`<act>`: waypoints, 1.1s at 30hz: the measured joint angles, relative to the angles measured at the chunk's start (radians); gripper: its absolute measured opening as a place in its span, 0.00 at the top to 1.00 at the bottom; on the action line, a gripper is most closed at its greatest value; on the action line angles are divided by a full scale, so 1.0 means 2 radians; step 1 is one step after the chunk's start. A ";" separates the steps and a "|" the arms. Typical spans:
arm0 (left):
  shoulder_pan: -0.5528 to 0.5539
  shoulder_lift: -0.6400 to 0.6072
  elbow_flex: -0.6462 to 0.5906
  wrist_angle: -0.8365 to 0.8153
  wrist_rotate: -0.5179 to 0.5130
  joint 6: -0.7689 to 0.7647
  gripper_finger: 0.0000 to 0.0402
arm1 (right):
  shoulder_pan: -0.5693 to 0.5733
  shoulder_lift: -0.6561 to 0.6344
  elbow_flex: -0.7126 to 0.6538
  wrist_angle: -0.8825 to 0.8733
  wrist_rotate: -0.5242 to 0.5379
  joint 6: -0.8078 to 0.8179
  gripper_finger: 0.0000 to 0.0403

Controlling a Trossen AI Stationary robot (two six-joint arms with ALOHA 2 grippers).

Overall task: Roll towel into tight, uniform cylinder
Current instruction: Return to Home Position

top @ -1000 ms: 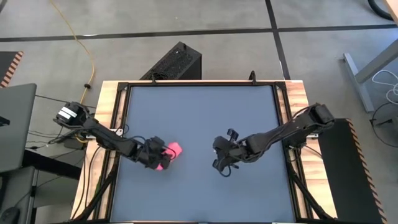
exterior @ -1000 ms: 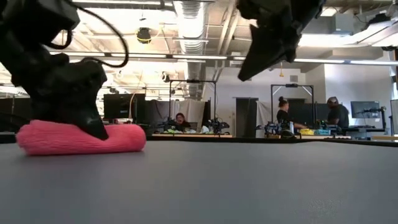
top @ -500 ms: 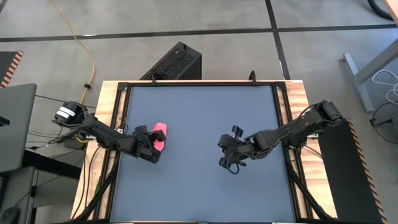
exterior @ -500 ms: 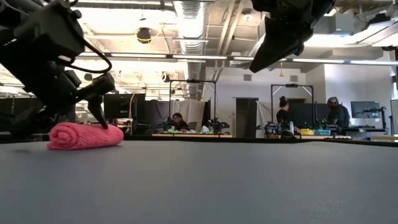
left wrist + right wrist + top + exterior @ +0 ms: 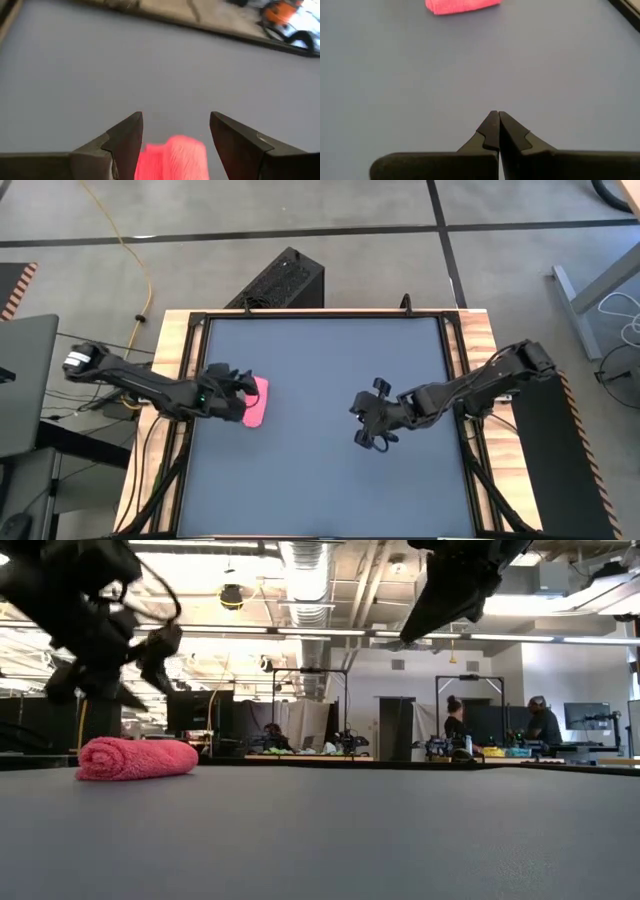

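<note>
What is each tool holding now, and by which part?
Nothing is held. The left tool is open above the rolled bright pink cloth towel; the right tool is shut on nothing.

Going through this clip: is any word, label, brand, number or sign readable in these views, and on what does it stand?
No text can be read in any view.
On the left arm, a white patch: too small to read.
In the room behind, screens: too blurred to read.
The towel, the open left gripper raised near it and the shut right gripper over the tabletop: no markings show.
</note>
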 joint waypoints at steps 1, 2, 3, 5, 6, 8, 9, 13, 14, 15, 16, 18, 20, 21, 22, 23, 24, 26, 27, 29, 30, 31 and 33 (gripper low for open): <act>0.004 -0.021 0.000 0.005 -0.008 0.045 0.45 | -0.004 -0.003 0.000 0.002 -0.005 -0.008 0.95; 0.009 -0.041 0.000 0.017 -0.015 0.100 0.45 | -0.008 -0.005 0.000 0.005 -0.012 -0.021 0.95; 0.014 -0.060 0.000 0.036 -0.016 0.165 0.45 | -0.011 -0.006 0.000 0.010 -0.023 -0.037 0.95; 0.028 -0.094 0.000 0.103 0.007 0.329 0.45 | -0.023 -0.006 -0.007 0.044 -0.052 -0.072 0.95; 0.038 -0.107 0.000 0.149 0.038 0.417 0.45 | -0.031 -0.009 -0.015 0.071 -0.076 -0.091 0.95; 0.062 -0.125 0.000 0.250 0.151 0.576 0.45 | -0.051 -0.013 -0.038 0.144 -0.133 -0.125 0.95; 0.075 -0.131 0.001 0.295 0.223 0.639 0.45 | -0.062 -0.016 -0.048 0.175 -0.155 -0.135 0.95; 0.116 -0.170 0.001 0.352 0.371 0.752 0.45 | -0.103 -0.039 -0.093 0.204 -0.169 -0.131 0.95; 0.125 -0.188 -0.004 0.348 0.375 0.758 0.45 | -0.111 -0.049 -0.108 0.209 -0.163 -0.121 0.95; 0.133 -0.208 -0.010 0.339 0.381 0.758 0.45 | -0.116 -0.064 -0.126 0.215 -0.156 -0.112 0.95; 0.140 -0.230 -0.020 0.333 0.388 0.758 0.45 | -0.119 -0.080 -0.149 0.224 -0.148 -0.104 0.95; 0.149 -0.278 -0.047 0.332 0.414 0.754 0.45 | -0.124 -0.117 -0.200 0.262 -0.141 -0.090 0.95; 0.154 -0.327 -0.070 0.340 0.433 0.745 0.45 | -0.127 -0.159 -0.258 0.313 -0.140 -0.082 0.95; 0.155 -0.353 -0.079 0.344 0.437 0.739 0.45 | -0.130 -0.182 -0.285 0.344 -0.139 -0.080 0.95; 0.155 -0.378 -0.087 0.344 0.437 0.735 0.45 | -0.131 -0.204 -0.310 0.379 -0.139 -0.079 0.95; 0.154 -0.401 -0.096 0.346 0.438 0.732 0.45 | -0.133 -0.226 -0.334 0.405 -0.139 -0.080 0.95; 0.153 -0.421 -0.109 0.354 0.438 0.723 0.45 | -0.134 -0.247 -0.357 0.424 -0.138 -0.080 0.95; 0.149 -0.455 -0.146 0.370 0.439 0.701 0.45 | -0.134 -0.285 -0.395 0.447 -0.137 -0.080 0.95; 0.147 -0.468 -0.170 0.379 0.439 0.691 0.45 | -0.134 -0.303 -0.413 0.451 -0.137 -0.078 0.95; 0.143 -0.490 -0.215 0.408 0.432 0.675 0.45 | -0.133 -0.337 -0.443 0.464 -0.137 -0.068 0.95; 0.142 -0.500 -0.219 0.394 0.423 0.664 0.45 | -0.133 -0.353 -0.457 0.471 -0.136 -0.065 0.95; 0.143 -0.507 -0.217 0.378 0.410 0.669 0.45 | -0.133 -0.367 -0.469 0.472 -0.135 -0.063 0.95; 0.143 -0.509 -0.217 0.359 0.402 0.683 0.45 | -0.133 -0.397 -0.493 0.472 -0.135 -0.062 0.95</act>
